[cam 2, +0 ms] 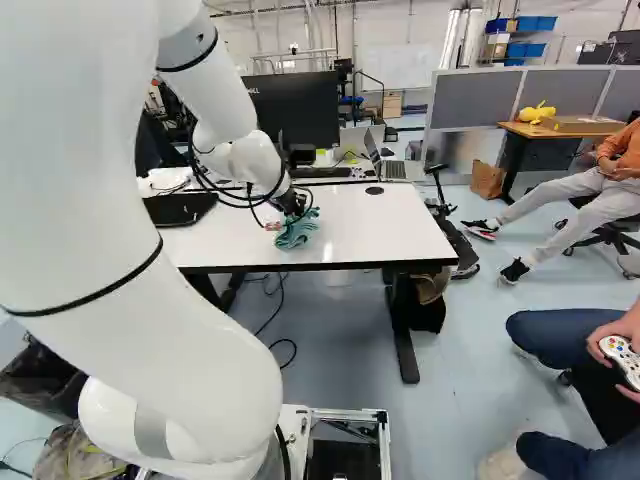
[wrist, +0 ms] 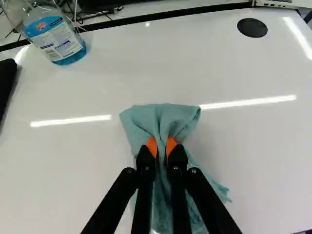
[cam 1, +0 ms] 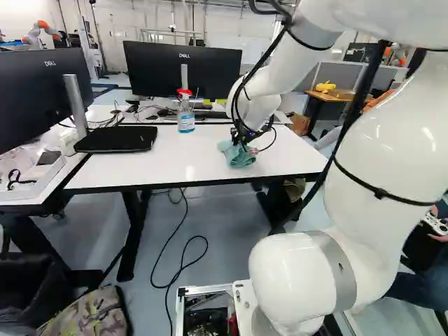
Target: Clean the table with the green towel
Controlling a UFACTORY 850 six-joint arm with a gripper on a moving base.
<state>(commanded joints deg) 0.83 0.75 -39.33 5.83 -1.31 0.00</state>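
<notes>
The gripper (cam 1: 241,140) is low over the white table (cam 1: 175,159), near its front edge. In the wrist view the gripper (wrist: 162,146) is shut on the green towel (wrist: 158,118), with a fold of cloth pinched between the orange pads. The towel bunches up ahead of the fingers and hangs down beneath them onto the tabletop. In the right base view the towel (cam 2: 297,230) lies crumpled on the table under the gripper.
A spray bottle (cam 1: 185,113) with blue liquid and a red top stands on the table's far side. A black device (cam 1: 116,138) lies by the left monitor (cam 1: 43,91). Another monitor (cam 1: 183,68) stands behind. A person (cam 2: 590,385) holding a controller sits at the right.
</notes>
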